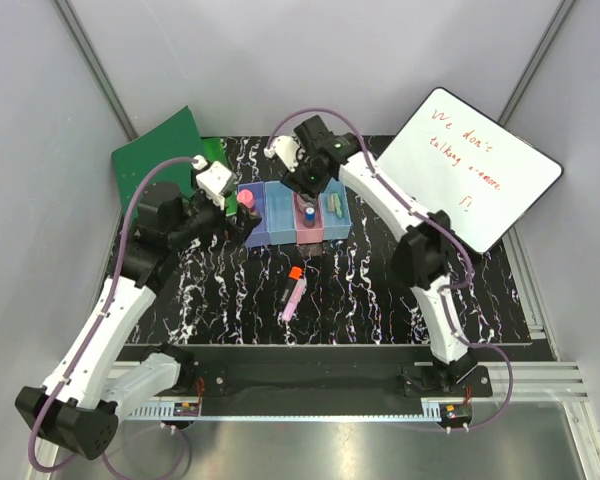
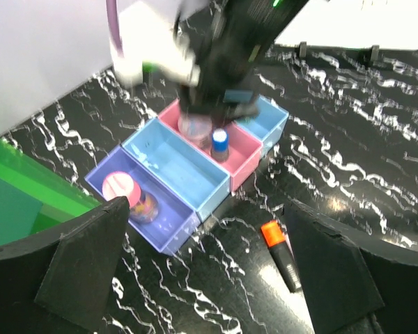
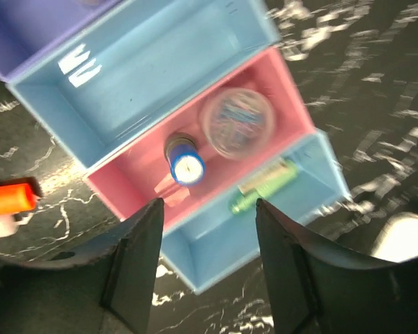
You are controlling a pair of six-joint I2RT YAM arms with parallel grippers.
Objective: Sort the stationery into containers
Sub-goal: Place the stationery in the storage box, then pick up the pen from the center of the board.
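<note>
The green folder [image 1: 165,150] lies off the left end of the row of bins [image 1: 280,238] and a little behind it. My left gripper [image 2: 205,223] hangs at that same end, its fingers [image 2: 90,264] spread wide with nothing between them. Just beyond their tips is the purple-blue bin [image 2: 183,229], with a pink-capped piece [image 2: 120,186] standing inside. Next along the row is a light blue bin [image 3: 139,90]. In front of the row, on the table [image 1: 380,300] and well apart from both grippers, lies the orange-capped marker [image 1: 292,293]. Then comes the pink bin [image 3: 143,177], holding a round grey piece [image 3: 237,122] and a blue-capped piece [image 3: 186,165] side by side. My right gripper [image 3: 209,209] hovers above it, jaws parted and empty, clear of both pieces. The end bin [image 3: 216,243] holds the green highlighter [image 3: 265,184], lying flat. The whiteboard [image 1: 475,175] leans to the right of the row.
</note>
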